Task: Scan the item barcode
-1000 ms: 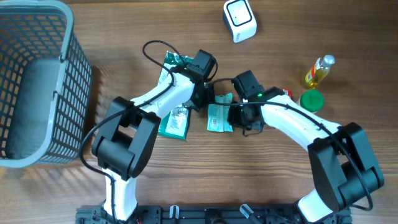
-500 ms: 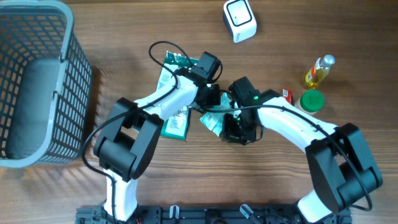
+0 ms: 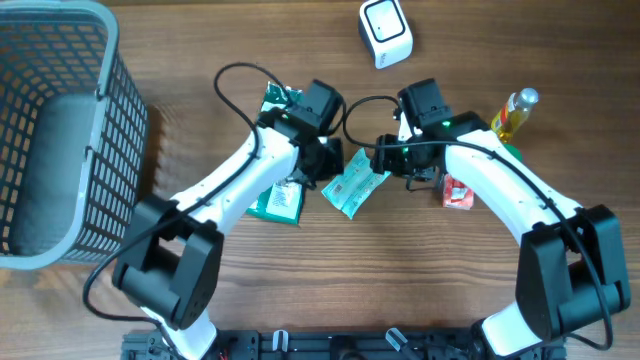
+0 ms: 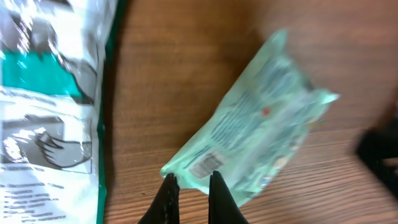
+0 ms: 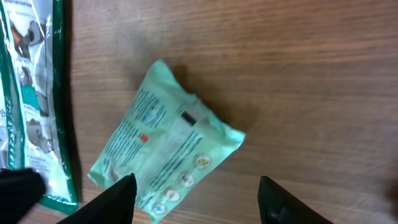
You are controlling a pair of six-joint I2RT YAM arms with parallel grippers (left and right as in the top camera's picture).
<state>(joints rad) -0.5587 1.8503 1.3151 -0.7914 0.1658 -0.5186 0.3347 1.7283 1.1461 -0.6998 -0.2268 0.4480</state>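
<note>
The right arm (image 3: 500, 190) has just let go and drawn up: its jaws stand wide and empty. Neither arm has the soft mint-green plastic packet (image 3: 355, 186); it lies loose, mid-bench between the arms. So no handover has been made. A barcode (image 4: 203, 167) shows beside the left jaws, other print too blurred to read. The white box scanner (image 3: 385, 33) sits well apart

- Opened the right tool (image 5: 198, 202) wide and let go of the green packet (image 3: 355, 185).
- Drew the right tool up and forward, clear of the packet.
- Turned the packet aslant, now lying free on the table.
</note>
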